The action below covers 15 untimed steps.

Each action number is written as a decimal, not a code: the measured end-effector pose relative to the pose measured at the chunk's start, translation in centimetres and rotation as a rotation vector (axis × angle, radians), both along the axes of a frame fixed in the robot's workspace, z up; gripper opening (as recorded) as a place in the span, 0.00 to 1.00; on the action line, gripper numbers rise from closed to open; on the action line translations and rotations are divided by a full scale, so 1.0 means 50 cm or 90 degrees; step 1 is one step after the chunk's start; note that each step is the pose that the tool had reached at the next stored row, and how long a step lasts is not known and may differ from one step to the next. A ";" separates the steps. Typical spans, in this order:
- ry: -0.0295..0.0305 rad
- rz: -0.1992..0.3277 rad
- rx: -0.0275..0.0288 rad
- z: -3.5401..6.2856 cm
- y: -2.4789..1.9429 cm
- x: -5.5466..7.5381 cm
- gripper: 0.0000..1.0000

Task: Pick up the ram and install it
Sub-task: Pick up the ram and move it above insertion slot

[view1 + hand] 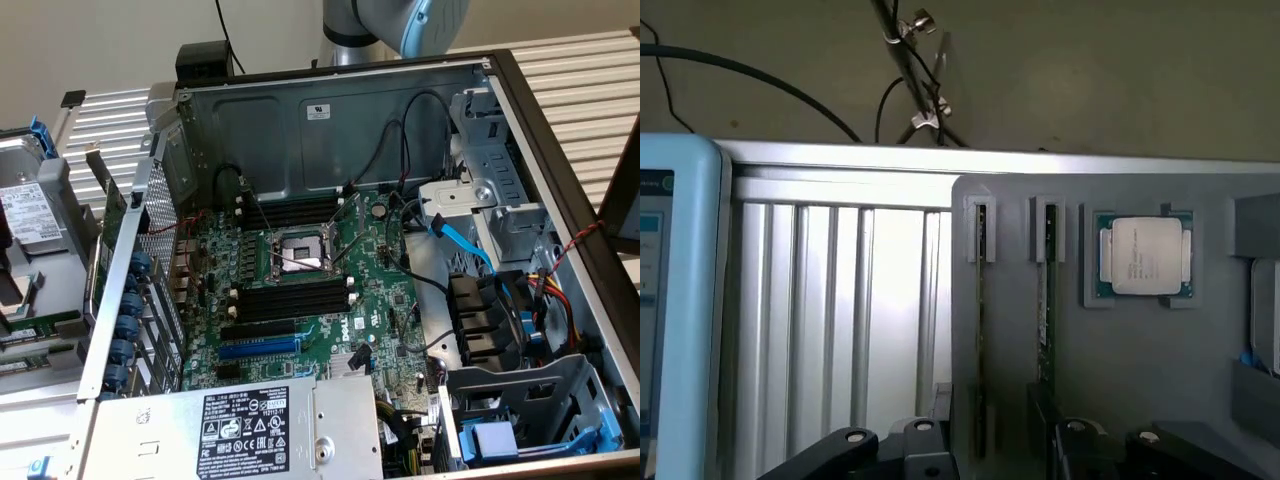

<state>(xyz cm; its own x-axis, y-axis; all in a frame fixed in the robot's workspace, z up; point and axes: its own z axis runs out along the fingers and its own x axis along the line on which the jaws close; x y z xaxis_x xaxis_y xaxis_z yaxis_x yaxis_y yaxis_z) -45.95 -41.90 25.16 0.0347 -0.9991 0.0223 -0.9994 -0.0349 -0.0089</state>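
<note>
Jaws: my gripper [995, 455] is spread as wide as it goes and grips nothing; its black links sit at the near end of the grey holder [1140, 380].
Ram: the ram [1045, 310] stands on edge in a narrow groove of the grey holder, just ahead of my jaws, with its long top edge free.
Neighbour: a second stick [980, 330] stands on edge in the holder's next groove, parallel to the ram and just beside it. I cannot tell which of the two I am lined up on.
Handling: I judge the ram light, thin and stiff. It should be brittle if bent or twisted along its length, and its faces smooth enough to slip.
Hold: I judge the safest hold is a pinch across the two flat faces near mid-length. That keeps the pull straight out of the groove and off the contact edge down in the holder.
Risk: the second stick is close, so a finger between them could knock it.
Processor: a processor [1145, 255] lies flat in a square recess of the holder, beyond the ram, on the side away from the second stick.
Beyond the holder: a ribbed aluminium top [840, 300] borders the holder on the second stick's side, and cables [915, 60] hang past its far edge.
Case: in the exterior view, an open computer case [330, 130] shows long black memory slots [295, 300] flanking the processor socket [297, 252]. Where it lies from the holder I cannot tell.
</note>
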 end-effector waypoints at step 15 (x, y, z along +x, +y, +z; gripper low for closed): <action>-0.0027 0.005 0.0004 -0.042 -0.0021 -0.001 0.42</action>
